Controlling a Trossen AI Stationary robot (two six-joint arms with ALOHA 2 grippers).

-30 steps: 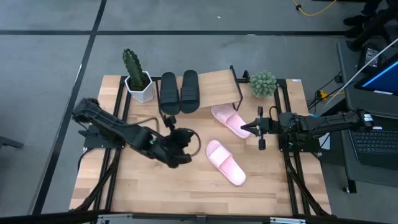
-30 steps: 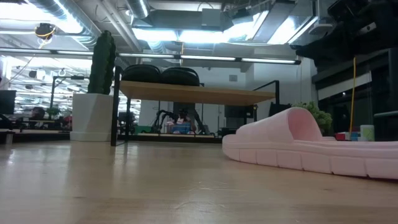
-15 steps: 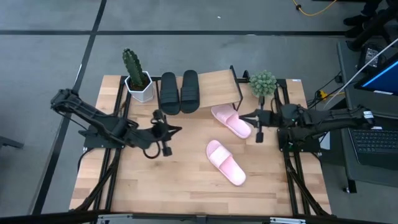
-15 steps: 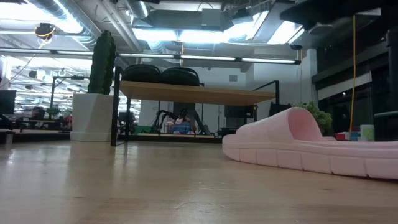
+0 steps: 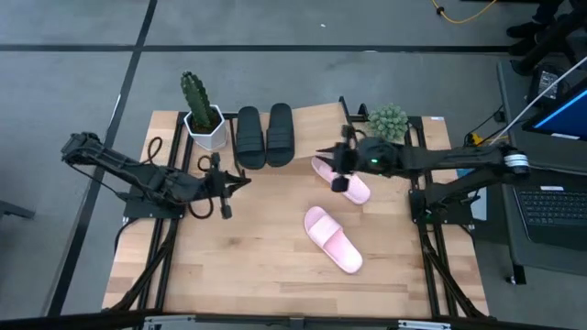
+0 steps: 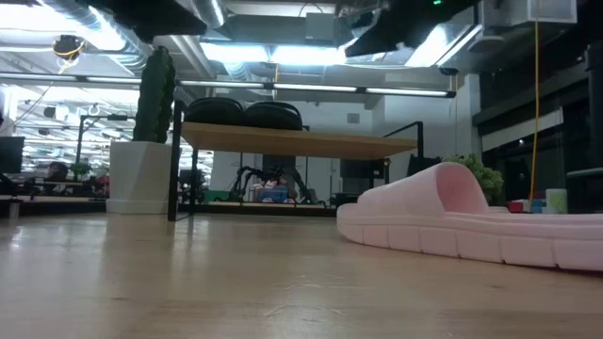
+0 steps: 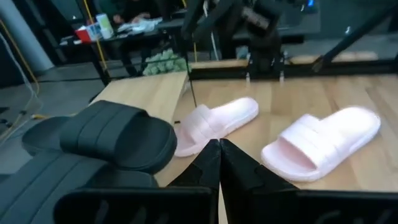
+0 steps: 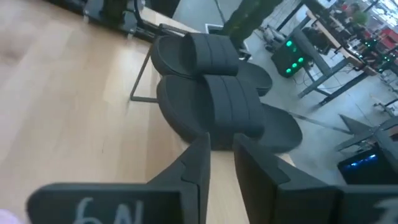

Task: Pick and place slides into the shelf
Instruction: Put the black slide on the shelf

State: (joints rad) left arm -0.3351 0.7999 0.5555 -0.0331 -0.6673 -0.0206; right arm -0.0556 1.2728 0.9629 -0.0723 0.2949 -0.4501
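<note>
The right gripper (image 5: 337, 170), jaws barely parted and empty, hung right over the toe end of the pink slide (image 5: 341, 178) just below the shelf (image 5: 321, 128); its length ran toward lower right. The left gripper (image 5: 223, 183), clamped empty, sat well apart at center left.

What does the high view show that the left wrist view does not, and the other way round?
Only the high view shows the cactus in its white pot, the whole shelf, and the right gripper over the pink slide at the shelf's edge. Only the left wrist view shows the left gripper closely, fingers shut, and the cluttered room beyond the table. Both show two black slides on the shelf, the other pink slide lying on the tabletop, and the round green plant.
</note>
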